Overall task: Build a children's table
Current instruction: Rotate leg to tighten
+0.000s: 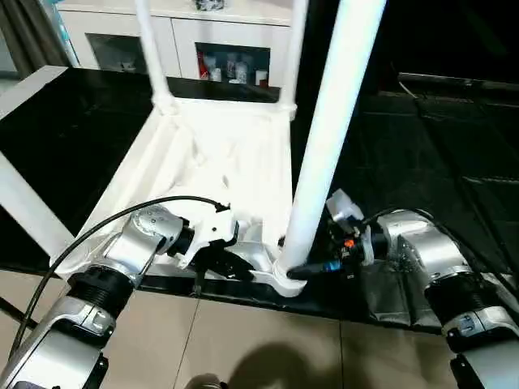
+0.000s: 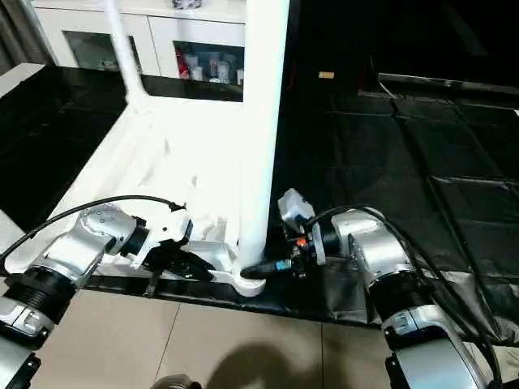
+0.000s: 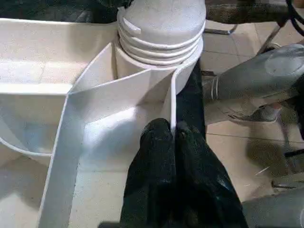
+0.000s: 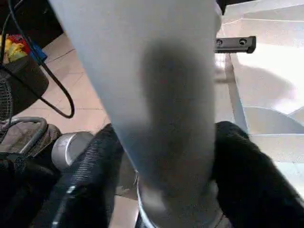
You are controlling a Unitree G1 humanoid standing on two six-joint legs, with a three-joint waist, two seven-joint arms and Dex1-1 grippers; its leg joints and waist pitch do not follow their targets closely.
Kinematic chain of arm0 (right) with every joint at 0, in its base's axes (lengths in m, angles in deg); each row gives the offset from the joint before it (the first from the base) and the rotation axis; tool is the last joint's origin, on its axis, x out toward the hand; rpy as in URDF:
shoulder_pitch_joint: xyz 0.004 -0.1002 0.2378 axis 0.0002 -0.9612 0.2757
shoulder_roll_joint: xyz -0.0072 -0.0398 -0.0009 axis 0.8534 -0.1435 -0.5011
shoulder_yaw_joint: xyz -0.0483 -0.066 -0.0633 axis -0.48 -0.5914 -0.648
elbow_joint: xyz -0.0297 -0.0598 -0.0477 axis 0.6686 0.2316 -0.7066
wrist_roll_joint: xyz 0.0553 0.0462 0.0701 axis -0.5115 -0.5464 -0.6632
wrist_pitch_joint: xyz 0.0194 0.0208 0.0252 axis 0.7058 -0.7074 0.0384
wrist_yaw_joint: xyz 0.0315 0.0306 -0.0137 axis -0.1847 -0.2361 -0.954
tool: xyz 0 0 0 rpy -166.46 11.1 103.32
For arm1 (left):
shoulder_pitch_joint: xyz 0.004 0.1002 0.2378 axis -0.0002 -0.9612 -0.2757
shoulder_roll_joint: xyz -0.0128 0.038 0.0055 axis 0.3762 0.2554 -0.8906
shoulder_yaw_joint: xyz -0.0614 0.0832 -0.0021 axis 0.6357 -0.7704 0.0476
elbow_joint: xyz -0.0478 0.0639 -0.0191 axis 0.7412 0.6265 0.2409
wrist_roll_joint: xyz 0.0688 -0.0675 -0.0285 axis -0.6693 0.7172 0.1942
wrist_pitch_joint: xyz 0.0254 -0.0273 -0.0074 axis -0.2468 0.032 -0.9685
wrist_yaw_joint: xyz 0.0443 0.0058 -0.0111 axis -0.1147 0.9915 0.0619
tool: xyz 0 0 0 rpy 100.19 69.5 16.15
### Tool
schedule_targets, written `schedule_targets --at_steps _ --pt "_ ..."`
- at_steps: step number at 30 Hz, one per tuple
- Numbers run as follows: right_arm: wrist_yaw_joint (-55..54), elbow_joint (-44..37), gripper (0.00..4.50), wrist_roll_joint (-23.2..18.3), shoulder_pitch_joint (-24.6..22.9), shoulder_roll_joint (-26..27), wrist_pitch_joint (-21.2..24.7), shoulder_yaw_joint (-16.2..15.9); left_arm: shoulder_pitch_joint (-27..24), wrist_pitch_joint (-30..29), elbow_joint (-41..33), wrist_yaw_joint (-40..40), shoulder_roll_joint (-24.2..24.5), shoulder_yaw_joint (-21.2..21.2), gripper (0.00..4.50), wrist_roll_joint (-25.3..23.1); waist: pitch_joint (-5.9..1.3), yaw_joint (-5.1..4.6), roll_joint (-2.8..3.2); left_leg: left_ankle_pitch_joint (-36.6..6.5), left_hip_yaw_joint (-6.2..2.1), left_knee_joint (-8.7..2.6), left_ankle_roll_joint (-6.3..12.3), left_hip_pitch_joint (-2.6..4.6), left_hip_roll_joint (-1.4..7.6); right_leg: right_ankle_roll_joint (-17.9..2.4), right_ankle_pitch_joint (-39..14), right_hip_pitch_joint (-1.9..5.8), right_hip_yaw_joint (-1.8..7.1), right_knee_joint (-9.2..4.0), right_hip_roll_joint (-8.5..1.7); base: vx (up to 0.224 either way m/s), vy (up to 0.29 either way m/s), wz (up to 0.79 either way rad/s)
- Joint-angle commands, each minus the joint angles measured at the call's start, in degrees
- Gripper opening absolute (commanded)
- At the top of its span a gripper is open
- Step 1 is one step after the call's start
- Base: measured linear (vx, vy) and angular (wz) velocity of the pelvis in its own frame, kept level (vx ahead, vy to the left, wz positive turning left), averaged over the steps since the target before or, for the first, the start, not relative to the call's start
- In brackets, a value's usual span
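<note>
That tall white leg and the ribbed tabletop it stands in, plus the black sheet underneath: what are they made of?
The leg and tabletop look like moulded white plastic, smooth and matte, with thin ribs and stepped rings at the socket. The black sheet seems a glossy plastic film: creased, catching light.

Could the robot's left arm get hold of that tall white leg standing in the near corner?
Probably yes. The left tool rests shut on the tabletop's ribbed underside right beside the leg, the thin white edge wall between its fingers, though the right tool already straddles its base.
</note>
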Motion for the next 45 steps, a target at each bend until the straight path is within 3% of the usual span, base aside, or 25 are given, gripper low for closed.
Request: schedule_targets --at_steps 1,6,10,12,16,17,19,20,22,23,24,26,27,28,30,32,35,37,42,45 --pt "1.7 0.3 2.64 0.0 1.3 -0.4 -0.6 -0.4 0.3 0.8 -1.1 1.6 -0.7 -1.6 0.00 -1.0 -4.38 -0.40 -0.52 -8.5 -1.08 -3.66 3.30 0.86 3.35 -9.4 -14.9 2.87 3.86 -3.81 -5.45 0.000 0.000 0.00" --pt "1.8 -0.1 2.19 -0.9 1.0 -0.6 0.0 -1.0 0.3 1.1 -0.2 0.7 -0.5 -1.8 0.00 -1.6 -4.37 -0.39 -0.50 -8.5 -1.07 -3.65 3.21 0.97 3.39 -9.2 -15.0 2.78 3.89 -3.82 -5.40 0.000 0.000 0.00" --pt "1.7 -1.3 2.09 -1.3 0.2 -0.2 1.5 -0.2 0.6 0.1 0.2 -0.2 -1.0 -1.1 0.00 -1.2 -4.34 -0.41 -0.51 -8.7 -1.08 -3.62 3.20 0.92 3.34 -9.3 -15.0 2.78 3.89 -3.80 -5.38 0.000 0.000 0.00" --pt "-1.7 -2.0 2.05 -0.5 -0.6 0.5 3.4 0.1 1.0 -3.3 0.4 -2.7 -2.5 0.8 0.00 0.4 -4.23 -0.54 -0.57 -9.0 -0.97 -3.62 2.83 0.93 3.35 -9.6 -15.2 2.76 3.99 -3.77 -5.30 0.000 0.000 0.00" --pt "-10.4 -1.5 2.04 2.1 -1.0 2.4 4.8 0.3 2.2 -6.7 1.7 -7.6 -4.4 2.5 0.00 0.5 -3.94 -0.91 -0.61 -11.1 -1.16 -3.75 1.63 0.89 3.09 -8.2 -20.4 2.83 3.88 -4.33 -5.50 0.000 0.000 0.00" --pt "-16.8 -0.6 2.04 3.1 -0.5 4.6 6.1 1.1 3.2 -8.4 3.5 -11.7 -6.2 3.9 0.00 0.6 -3.73 -1.24 -0.21 -12.5 -1.24 -3.85 0.88 1.15 2.86 -7.0 -24.1 2.65 3.76 -5.02 -5.47 0.000 0.000 0.00" --pt "-21.8 0.4 2.02 3.7 0.2 6.5 7.2 1.9 4.1 -10.2 4.9 -15.0 -7.7 5.1 0.00 0.8 -3.52 -2.20 -0.43 -14.4 -1.53 -3.97 -0.25 1.17 2.54 -5.4 -28.7 2.82 3.33 -5.58 -5.58 0.000 0.000 0.00" --pt "-28.9 2.3 2.02 4.4 1.6 9.3 8.5 3.3 5.3 -11.6 6.7 -20.0 -9.6 6.1 0.00 0.3 -3.46 -2.93 -0.68 -14.6 -1.69 -3.98 -0.46 0.85 2.34 -4.0 -30.8 3.18 3.06 -5.89 -5.59 0.000 0.000 0.00" --pt "-32.7 3.6 2.00 4.5 2.5 10.9 9.2 4.2 6.0 -12.5 7.7 -22.7 -10.6 6.6 0.00 0.0 -3.26 -4.05 -0.61 -16.3 -2.04 -3.95 -1.08 0.67 2.07 -2.2 -34.7 3.16 2.40 -6.49 -5.61 -0.023 0.006 -0.09" --pt "-38.3 5.0 2.00 5.2 3.5 13.1 9.9 5.1 7.1 -14.6 9.0 -27.1 -12.4 7.9 0.00 -0.2 -3.22 -4.57 -0.40 -17.5 -2.20 -3.81 -1.25 0.94 1.97 -1.2 -36.3 3.01 2.09 -7.05 -5.62 -0.046 0.012 -0.19" --pt "-38.3 5.0 2.00 5.2 3.5 13.1 9.9 5.1 7.1 -14.6 9.0 -27.1 -12.4 7.9 0.00 -0.2 -3.22 -4.84 -0.45 -17.8 -2.22 -3.78 -1.32 1.17 1.89 -1.2 -36.3 2.93 2.03 -7.26 -5.64 0.000 0.000 0.00" --pt "-49.0 9.2 1.99 7.4 6.0 17.3 8.8 6.0 9.6 -16.3 11.9 -36.8 -16.0 10.9 0.00 0.1 -3.14 -5.86 -0.44 -19.2 -2.49 -3.89 -1.21 1.18 1.81 -0.5 -36.2 3.32 1.11 -7.75 -5.46 0.000 0.000 0.00" --pt "-49.4 9.3 1.99 7.4 6.1 17.4 8.8 6.0 9.7 -16.3 12.0 -37.1 -16.2 11.0 0.00 0.1 -3.14 -6.02 -0.16 -19.8 -2.49 -3.83 -1.09 1.44 1.81 -0.3 -36.2 3.18 0.94 -7.99 -5.46 0.000 0.000 0.00" --pt "-52.0 10.3 1.98 7.8 6.8 18.4 8.5 6.6 10.4 -16.2 12.8 -39.8 -17.0 11.9 0.00 0.2 -3.20 -6.36 0.18 -21.5 -2.66 -3.97 -0.76 2.06 2.16 -0.7 -34.9 3.08 0.51 -8.36 -5.50 0.000 0.000 0.00" --pt "-54.5 11.9 1.98 8.4 7.8 19.9 7.2 6.9 11.2 -16.0 13.6 -42.7 -18.1 13.0 0.00 0.2 -3.29 -6.92 0.15 -23.1 -2.96 -4.33 -0.69 2.01 2.53 -1.3 -31.8 3.45 0.09 -8.16 -5.40 0.000 0.000 0.00" --pt "-54.8 12.9 1.98 9.2 8.4 20.9 5.9 6.7 11.6 -16.5 13.9 -43.7 -18.8 13.3 0.00 -0.1 -3.44 -6.80 -0.25 -22.0 -2.66 -4.45 0.18 2.04 2.33 -3.1 -28.4 3.34 0.80 -7.66 -5.92 0.000 0.000 0.00" --pt "-53.8 13.4 1.98 9.5 8.6 21.4 4.9 6.7 11.2 -17.0 13.5 -42.6 -18.6 12.3 0.00 -1.0 -3.67 -6.57 -0.27 -18.0 -2.41 -4.68 1.01 1.36 2.59 -6.1 -22.3 3.56 1.83 -6.46 -5.97 0.000 0.000 0.00" --pt "-53.1 13.4 2.48 9.7 8.6 21.3 4.0 6.6 11.0 -16.5 13.6 -42.1 -18.3 12.0 0.00 -1.2 -3.55 -6.38 -0.29 -17.2 -2.09 -4.56 1.34 1.46 2.43 -7.3 -21.4 3.39 2.14 -6.27 -5.93 0.000 0.000 0.00" --pt "-48.1 12.4 2.97 8.4 7.4 19.7 2.4 7.2 9.9 -15.1 12.7 -39.2 -16.6 11.5 0.00 -1.2 -3.69 -5.93 -0.44 -15.2 -1.85 -4.32 2.22 1.45 2.31 -6.8 -24.0 3.50 2.15 -6.47 -6.07 0.000 0.000 0.00" --pt "-43.3 10.9 3.18 7.5 6.3 17.1 1.5 7.3 9.1 -15.0 12.0 -36.7 -14.7 11.0 0.00 -1.4 -3.82 -5.61 -0.60 -13.1 -1.84 -4.40 3.06 1.10 2.55 -6.8 -22.0 3.79 2.22 -6.10 -5.99 0.000 0.000 0.00"
